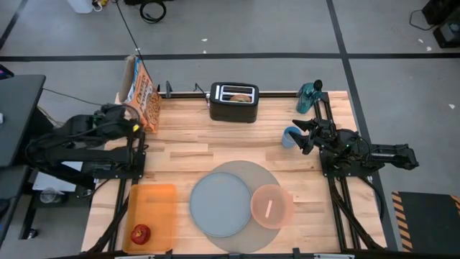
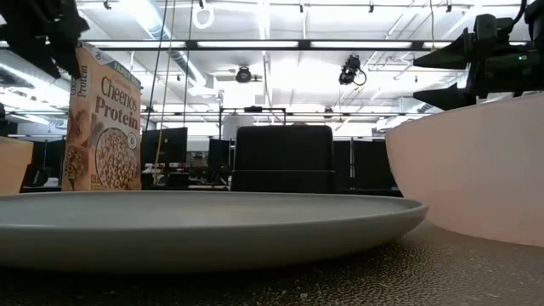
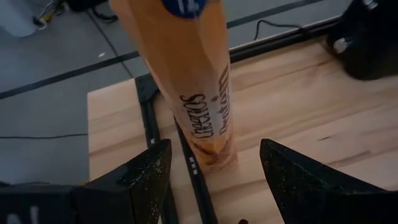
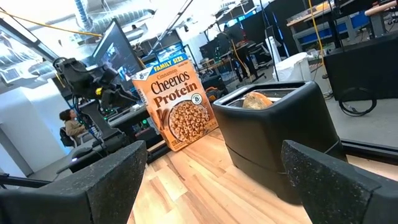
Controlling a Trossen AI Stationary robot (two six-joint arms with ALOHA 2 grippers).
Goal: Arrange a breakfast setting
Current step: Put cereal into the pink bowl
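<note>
The large round grey mat (image 1: 264, 175) lies at the table's near middle. The grey plate (image 1: 219, 203) lies on it, and the pink bowl (image 1: 272, 206) stands on its right part with the spoon (image 1: 269, 208) inside. The bagel (image 4: 256, 99) sticks out of the black toaster's slot (image 1: 233, 102) at the far edge. The red apple (image 1: 140, 233) lies on the orange tray (image 1: 154, 208). My left gripper (image 3: 214, 180) is open, its fingers short of a cereal box's narrow side (image 3: 202, 106). My right gripper (image 4: 211, 180) is open and empty, raised at the far right.
The cereal box (image 1: 142, 95) stands upright at the far left corner. A blue cup (image 1: 289, 137) stands just beside my right gripper (image 1: 302, 137), and a teal bottle (image 1: 309, 97) stands at the far right corner. There is bare wood between the toaster and the mat.
</note>
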